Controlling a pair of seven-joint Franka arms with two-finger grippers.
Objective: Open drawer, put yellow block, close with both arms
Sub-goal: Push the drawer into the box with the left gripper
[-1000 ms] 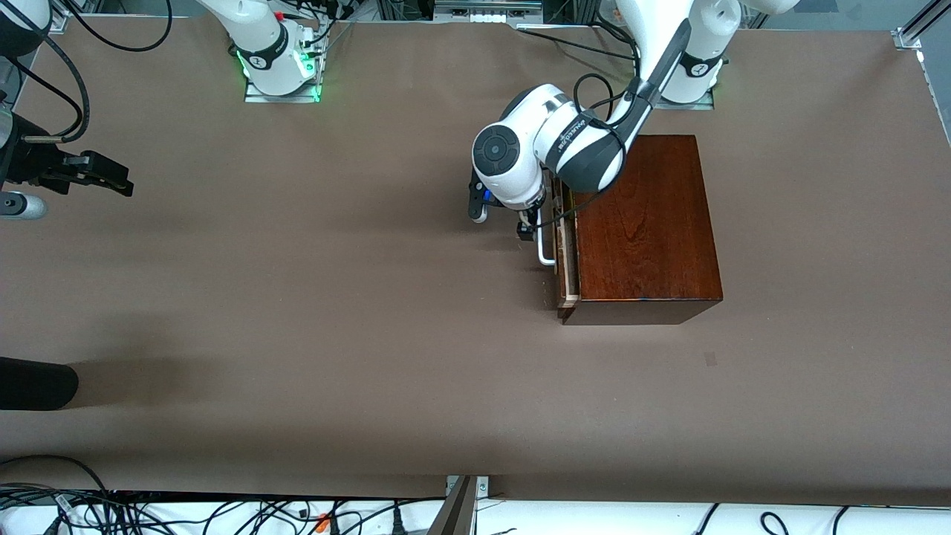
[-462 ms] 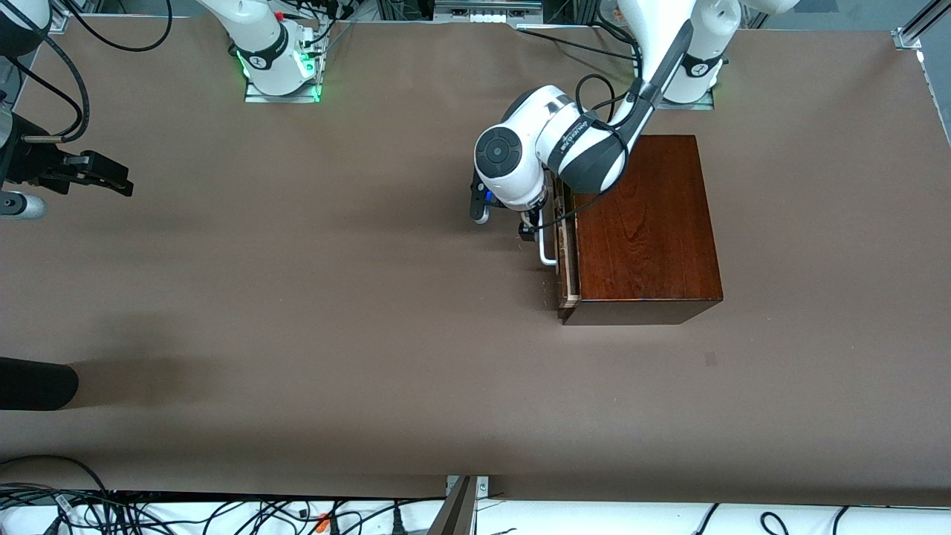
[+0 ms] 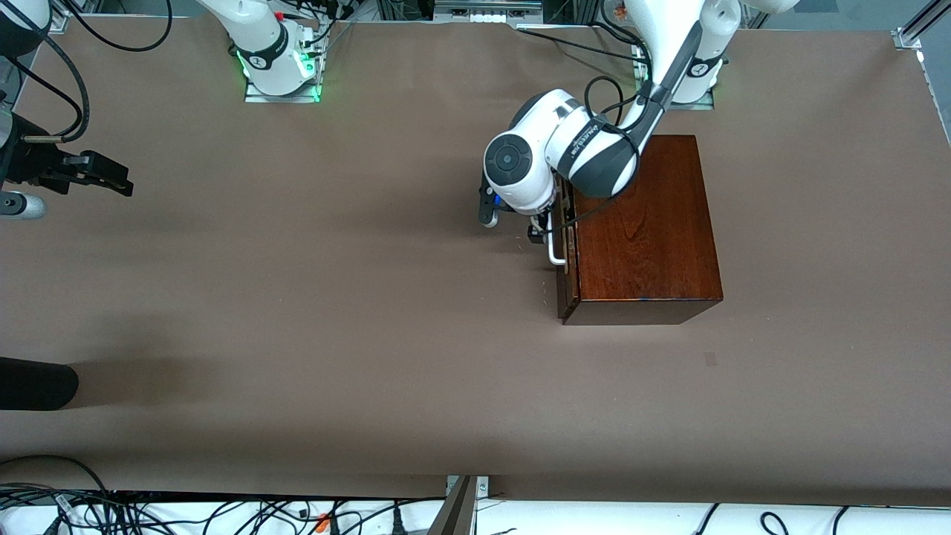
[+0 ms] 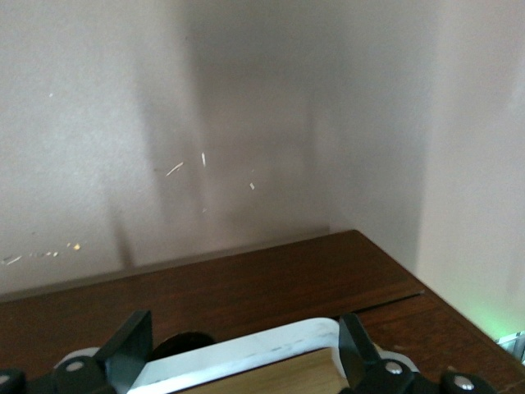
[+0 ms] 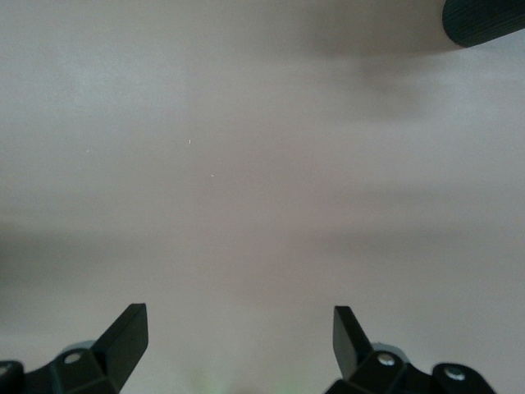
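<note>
The dark mahogany box (image 3: 646,230) stands toward the left arm's end of the table. Its drawer (image 3: 562,293) is almost flush with the box; only a thin pale strip shows. My left gripper (image 3: 546,227) is at the white bar handle (image 3: 554,256), in front of the drawer. In the left wrist view my left gripper (image 4: 242,320) is open, with its fingers (image 4: 135,345) spread on either side of the handle (image 4: 246,351) against the dark drawer front (image 4: 246,287). My right gripper (image 3: 111,178) waits, open and empty, over the right arm's end of the table (image 5: 238,309). The yellow block is out of view.
A black rounded object (image 3: 37,383) lies at the table edge at the right arm's end, nearer the camera; it also shows in the right wrist view (image 5: 484,20). Cables (image 3: 223,513) run below the table's near edge. Brown table (image 3: 334,297) spreads in front of the drawer.
The drawer has slid in toward the box, from partly open to almost shut. My left gripper moved with the handle toward the box. The right arm has not moved.
</note>
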